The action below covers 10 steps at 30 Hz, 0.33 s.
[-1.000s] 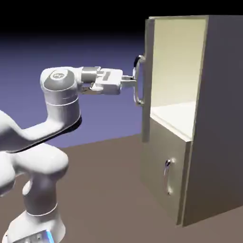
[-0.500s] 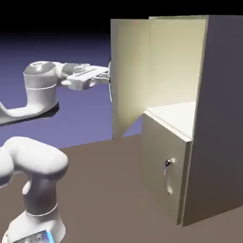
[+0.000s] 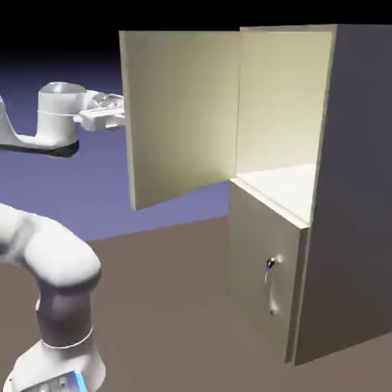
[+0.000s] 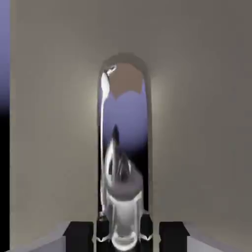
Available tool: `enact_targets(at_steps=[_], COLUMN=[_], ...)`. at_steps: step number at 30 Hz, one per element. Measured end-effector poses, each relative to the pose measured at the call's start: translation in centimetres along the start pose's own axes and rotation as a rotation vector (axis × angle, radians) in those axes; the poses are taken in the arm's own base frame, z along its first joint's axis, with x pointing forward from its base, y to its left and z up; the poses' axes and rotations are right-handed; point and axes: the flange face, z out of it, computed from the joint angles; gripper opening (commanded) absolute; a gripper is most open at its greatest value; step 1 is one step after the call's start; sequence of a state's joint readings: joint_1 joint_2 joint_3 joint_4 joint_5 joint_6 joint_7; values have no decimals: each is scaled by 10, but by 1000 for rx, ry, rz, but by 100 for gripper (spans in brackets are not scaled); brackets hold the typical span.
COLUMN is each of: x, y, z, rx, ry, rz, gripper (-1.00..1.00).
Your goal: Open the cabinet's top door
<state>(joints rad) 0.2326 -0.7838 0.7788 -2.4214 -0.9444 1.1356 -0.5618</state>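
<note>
Top door (image 3: 182, 115): swung wide, free edge well apart from cabinet (image 3: 356, 191), open backdrop beyond. Gripper (image 4: 126, 236): clenched on bar handle (image 4: 125, 113). Lower door (image 3: 256, 264): closed, beneath.

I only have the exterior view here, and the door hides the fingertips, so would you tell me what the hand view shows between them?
Observer: The hand view shows the door's shiny silver handle running down between the gripper's two fingertips.
Operator: Thank you. Which way does the handle run on the door, as the hand sees it?
Observer: It runs along the hand view's top-to-bottom direction, with a rounded end toward the top and the flat face of the top door on both sides.
Operator: And is one of the door's edges in that view?
Observer: Yes, along its left side, with blue-violet and black backdrop beyond it.
</note>
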Motion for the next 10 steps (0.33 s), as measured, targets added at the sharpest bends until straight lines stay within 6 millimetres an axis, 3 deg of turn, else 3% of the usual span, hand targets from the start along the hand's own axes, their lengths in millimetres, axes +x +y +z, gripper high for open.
enact_targets(at_steps=[8,9,10], x=[25,27,27], y=[25,27,27], z=[-50,-53,-53], rx=[145,155,154], ry=[-146,-155,-154], rz=[0,0,0], gripper=[-100,100,100])
